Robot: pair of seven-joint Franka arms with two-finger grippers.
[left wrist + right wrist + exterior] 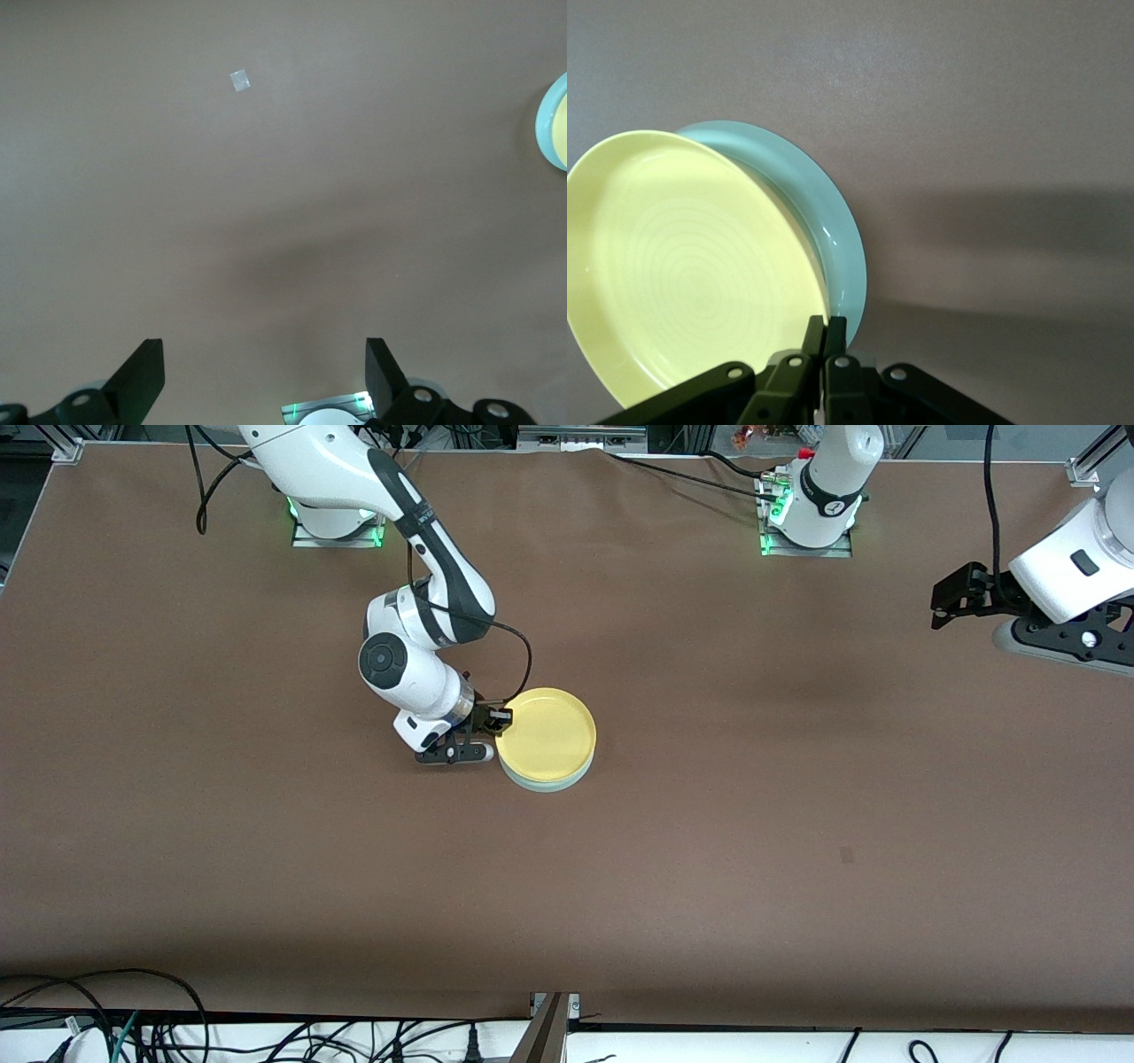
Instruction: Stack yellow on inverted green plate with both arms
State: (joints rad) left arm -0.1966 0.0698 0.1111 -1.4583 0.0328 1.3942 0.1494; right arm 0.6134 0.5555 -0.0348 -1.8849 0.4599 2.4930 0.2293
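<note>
My right hand [824, 332] pinches yellow's [546, 732] rim, yellow sitting on green plate [545, 783]. Left hand [266, 376] wide, moving over bare counter [797, 824].

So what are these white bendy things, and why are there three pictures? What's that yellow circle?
The white bendy things are two robot arms, each ending in a black pincher called a gripper. The big picture is taken from high up, looking across the brown table at both robots. The other two come from little cameras on each arm's wrist, so you see its black fingers at the edge.

The yellow circle is a yellow plate. It sits on top of a green plate, which peeks out underneath. The right gripper is pinched shut on the yellow plate's rim; its wrist camera shows that up close. Whether the yellow plate has fully settled on the green one, I cannot tell.

The left gripper is moving, open, up over its own end of the table, holding nothing. Its camera sees mostly bare table.
</note>
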